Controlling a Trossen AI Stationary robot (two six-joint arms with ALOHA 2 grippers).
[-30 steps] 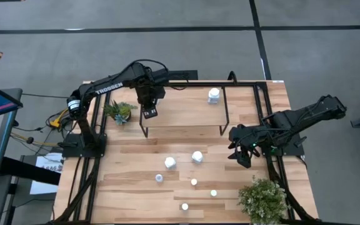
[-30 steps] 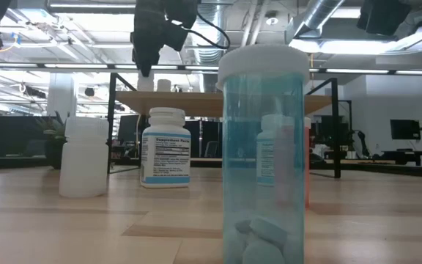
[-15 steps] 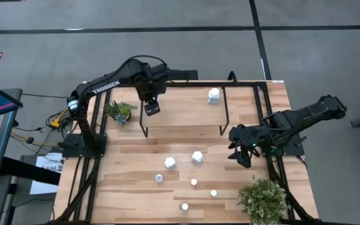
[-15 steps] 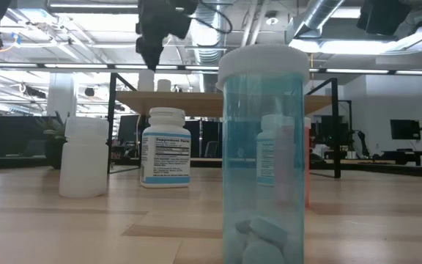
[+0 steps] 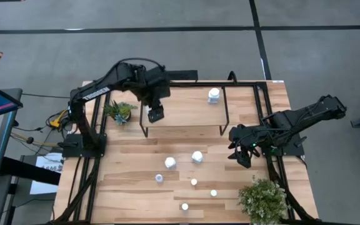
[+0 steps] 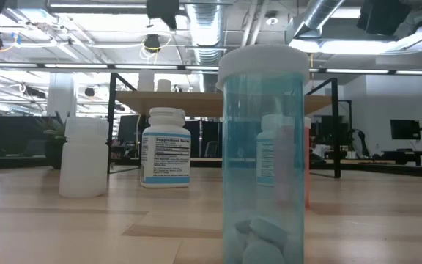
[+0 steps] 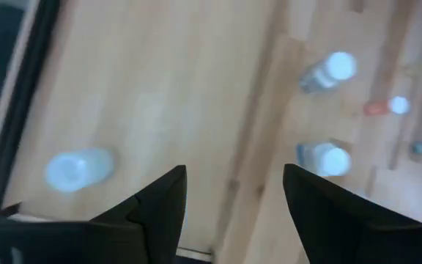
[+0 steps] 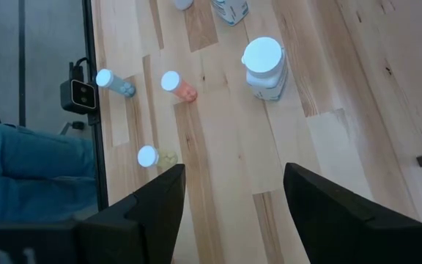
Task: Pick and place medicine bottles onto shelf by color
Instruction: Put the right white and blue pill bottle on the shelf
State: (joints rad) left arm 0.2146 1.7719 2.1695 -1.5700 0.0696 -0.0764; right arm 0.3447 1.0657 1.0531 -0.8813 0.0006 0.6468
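Step in hand, as judged: retreat from the shelf point(image 5: 186, 114) and fetch of the next bottle.

Left pincer point(image 5: 155, 115): above the shelf's left part, fingers apart, nothing between them. Right pincer point(image 5: 242, 157): parked well above the right edge of the table point(image 5: 136, 156), fingers apart, empty.

Position of the task's things:
- White bottle point(image 5: 214, 95) upright on the shelf's far right part.
- Pale bottle point(image 7: 78, 168) on the shelf board, close to the left pincer; cap colour cannot be told.
- Two larger white bottles point(image 5: 197, 156) upright on the table in front of the shelf; small bottles point(image 5: 194, 182) scattered nearer the front edge, well apart from one another.

Procedure:
1. Raise the left pincer straight up before any sideways travel, to avoid clipping the pale bottle.
2. Pass over the shelf's front edge, then descend.
3. Choose a bottle with free space on both sides.
4. Centre the fingers on the bottle's body, below the cap; close gently.
5. Carry upright and set down beside bottles of matching colour.
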